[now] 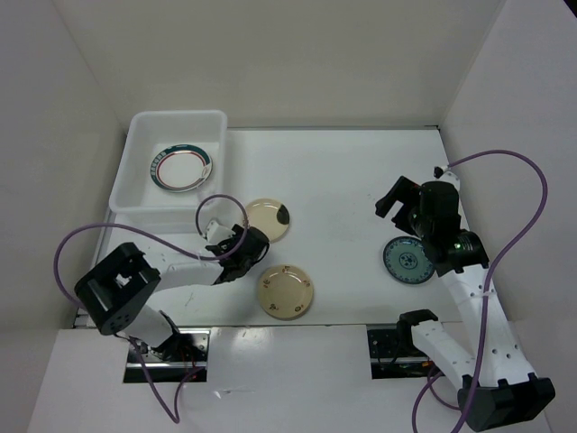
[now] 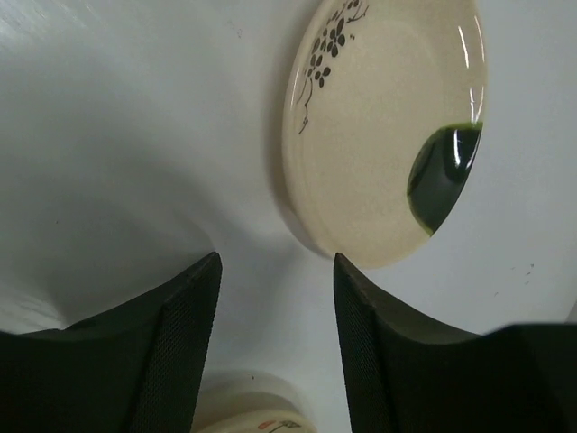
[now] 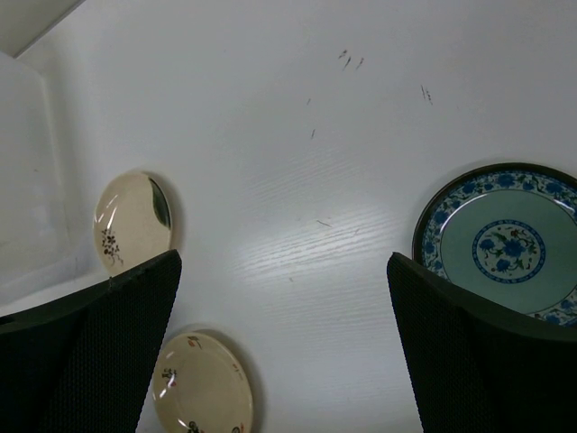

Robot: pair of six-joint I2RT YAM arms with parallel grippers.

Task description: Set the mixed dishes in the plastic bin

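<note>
— Fingers (image 2: 180,343) of my left pincer (image 2: 276,260) stand apart over bare desk (image 2: 108,135), gripping nothing. Cream plate with green blotch (image 2: 379,135) at 1 o'clock, rim just beside one fingertip; contact I cannot tell. Second cream plate (image 2: 252,419) at 6 o'clock.
— Right side?
— Right pincer (image 3: 284,260) wide open, empty. Teal patterned plate (image 3: 509,244) at its 3 o'clock, flat on the desk.
— Bin?
— From above, plastic bin (image 1: 135,135) at the desk's 10 o'clock. Red-ringed plate (image 1: 181,168) lies flat inside.
</note>
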